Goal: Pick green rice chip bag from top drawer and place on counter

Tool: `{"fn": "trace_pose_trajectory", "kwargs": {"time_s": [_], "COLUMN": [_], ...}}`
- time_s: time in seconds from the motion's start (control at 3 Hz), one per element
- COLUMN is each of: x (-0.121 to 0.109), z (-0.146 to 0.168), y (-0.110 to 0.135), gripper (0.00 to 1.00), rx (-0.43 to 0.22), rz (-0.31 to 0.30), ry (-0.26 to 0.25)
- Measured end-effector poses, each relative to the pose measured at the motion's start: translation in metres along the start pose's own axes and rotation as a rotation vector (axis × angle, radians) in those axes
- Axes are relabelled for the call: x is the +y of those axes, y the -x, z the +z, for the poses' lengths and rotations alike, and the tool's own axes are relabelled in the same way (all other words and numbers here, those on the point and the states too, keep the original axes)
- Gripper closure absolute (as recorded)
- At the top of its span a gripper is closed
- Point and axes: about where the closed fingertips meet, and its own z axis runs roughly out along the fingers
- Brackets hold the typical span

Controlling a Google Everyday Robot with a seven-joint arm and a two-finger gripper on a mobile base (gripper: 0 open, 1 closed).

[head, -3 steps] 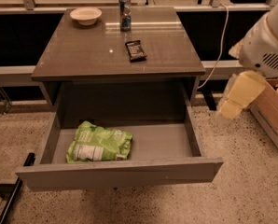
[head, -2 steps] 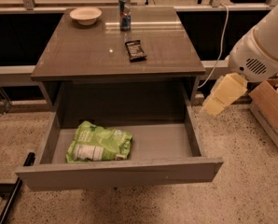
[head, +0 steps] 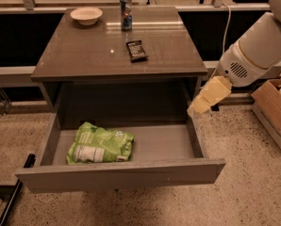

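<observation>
The green rice chip bag lies flat on the left part of the floor of the open top drawer, its white label panel facing the front. The counter is the glossy grey-brown tabletop above the drawer. My gripper is the pale yellow end of the white arm. It hangs just above the drawer's right side wall, below the counter's right front corner and well to the right of the bag. It holds nothing that I can see.
On the counter stand a white bowl at the back left, a can at the back middle and a small dark wrapper near the centre. A cardboard box sits on the floor at the right.
The arm has swung left and down, bringing the gripper from beside the table to the drawer's right wall. The bag and drawer have not moved.
</observation>
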Motion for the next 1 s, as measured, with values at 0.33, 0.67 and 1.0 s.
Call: {"fn": "trace_pose_trajectory", "kwargs": {"time_s": [0.33,0.67,1.0], "x": [0.01,0.03,0.049], "z": [0.023,0.073,0.119], "y": [0.016,0.052,0.089], "gripper": [0.0,0.0,0.0], "rx": [-0.039,-0.1,-0.132], "rz": [0.024,0.043,0.024], "ry": [0.057,0.161,0.229]}}
